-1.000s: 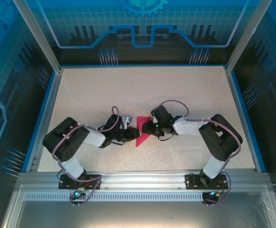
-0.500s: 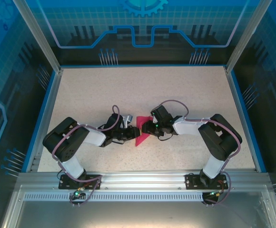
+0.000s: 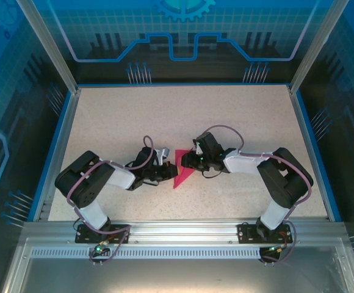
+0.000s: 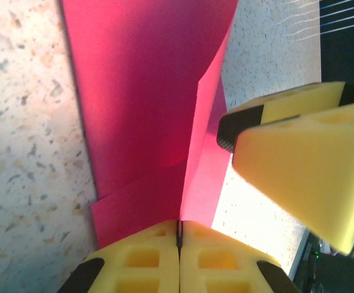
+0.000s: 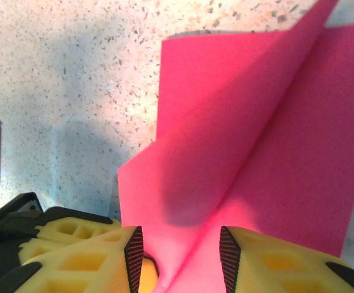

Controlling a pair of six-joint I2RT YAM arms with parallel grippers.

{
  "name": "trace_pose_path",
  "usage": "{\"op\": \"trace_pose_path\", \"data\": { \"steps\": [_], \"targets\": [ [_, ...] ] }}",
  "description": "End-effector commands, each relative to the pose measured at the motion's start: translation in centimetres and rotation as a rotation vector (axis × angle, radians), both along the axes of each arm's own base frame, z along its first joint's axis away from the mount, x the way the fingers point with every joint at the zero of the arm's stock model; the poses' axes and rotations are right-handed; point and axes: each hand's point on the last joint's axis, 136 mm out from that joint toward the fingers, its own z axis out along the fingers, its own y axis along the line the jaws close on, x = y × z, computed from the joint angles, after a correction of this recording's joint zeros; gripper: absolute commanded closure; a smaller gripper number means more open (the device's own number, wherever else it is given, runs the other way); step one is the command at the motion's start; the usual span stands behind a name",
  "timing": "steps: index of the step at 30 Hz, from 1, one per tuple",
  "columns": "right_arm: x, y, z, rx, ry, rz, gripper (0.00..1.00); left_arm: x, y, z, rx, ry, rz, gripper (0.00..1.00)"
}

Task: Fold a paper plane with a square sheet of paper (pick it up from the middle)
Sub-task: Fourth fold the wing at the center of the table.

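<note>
Left gripper (image 4: 179,229): yellow fingers pressed together, pinching the near edge of the thin, partly folded magenta-pink sheet of paper (image 4: 140,91). Paper runs away from it with one flap lifted.

Right gripper (image 5: 180,244): jaws apart, straddling the raised crease of the paper (image 5: 256,152). Pads don't look pressed on it, so I judge no grip.

Top view: paper (image 3: 182,174) sits mid-table on the speckled beige table top (image 3: 226,116), between the left gripper (image 3: 168,174) and the right gripper (image 3: 188,162). Long axis roughly near-to-far, pointed tip nearest the bases. Both grippers are at the paper. The left has hold, so the coming fold likely falls to the right.

No brand, label or writing on the paper. The far blue backdrop panel (image 3: 183,7) has a gear outline and no readable text.
</note>
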Motion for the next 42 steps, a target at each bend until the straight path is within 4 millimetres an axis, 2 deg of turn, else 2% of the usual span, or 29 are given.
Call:
{"op": "trace_pose_path", "data": {
  "steps": [1,8,19,22,23,34,42],
  "targets": [
    [0.0,0.1,-0.9,0.017,-0.002,0.031,0.6,0.2,0.5,0.6,-0.039,-0.036,0.039,0.98],
    [-0.2,0.8,-1.9,0.016,0.03,0.074,0.61,0.1,0.9,0.3,-0.04,-0.033,0.064,0.98],
    [-0.7,0.2,-3.8,-0.075,0.08,0.06,0.58,0.1,1.0,0.0,-0.046,-0.01,0.082,0.96],
    [-1.3,-0.5,-4.9,-0.134,0.104,0.047,0.58,0.0,1.0,-0.1,-0.043,-0.004,0.084,0.92],
    [-0.6,-0.1,-4.3,-0.134,0.088,0.038,0.58,0.1,1.0,-0.1,-0.043,-0.004,0.085,0.9],
    [-1.0,-1.9,-5.7,-0.236,0.13,-0.034,0.58,-0.8,1.8,0.7,-0.035,0.003,0.095,0.69],
    [-1.1,-1.9,-6.0,-0.261,0.14,-0.044,0.57,-1.5,3.5,1.9,0.024,-0.033,0.138,0.64]
  ]
}}
